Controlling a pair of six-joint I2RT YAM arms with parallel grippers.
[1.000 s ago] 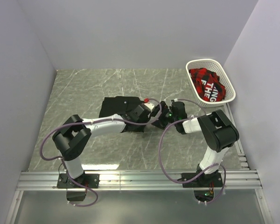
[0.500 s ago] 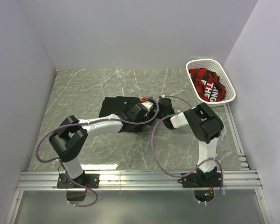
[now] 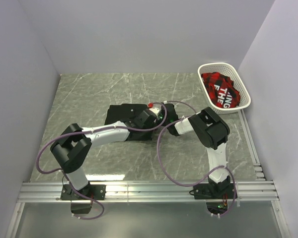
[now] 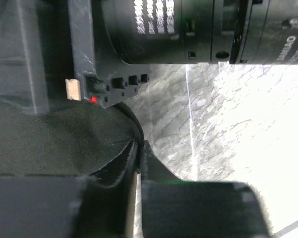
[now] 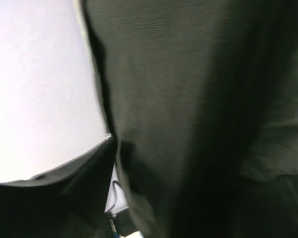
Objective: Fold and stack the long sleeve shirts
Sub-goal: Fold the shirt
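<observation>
Black shirt: you see one.
Left tool: closed on shirt's right edge.
Right tool: at same edge; opening, you cannot tell.
Basket: one, beyond shirt's right.

You have two arms of one build, the left arm and the right arm: white tubular links between bulky black joint housings, each standing on a black base plate. A thin purple cable loops loosely along each. Your left gripper has blocky matt black fingers, and a black cylindrical housing carries white printed lettering beside a small red light
</observation>
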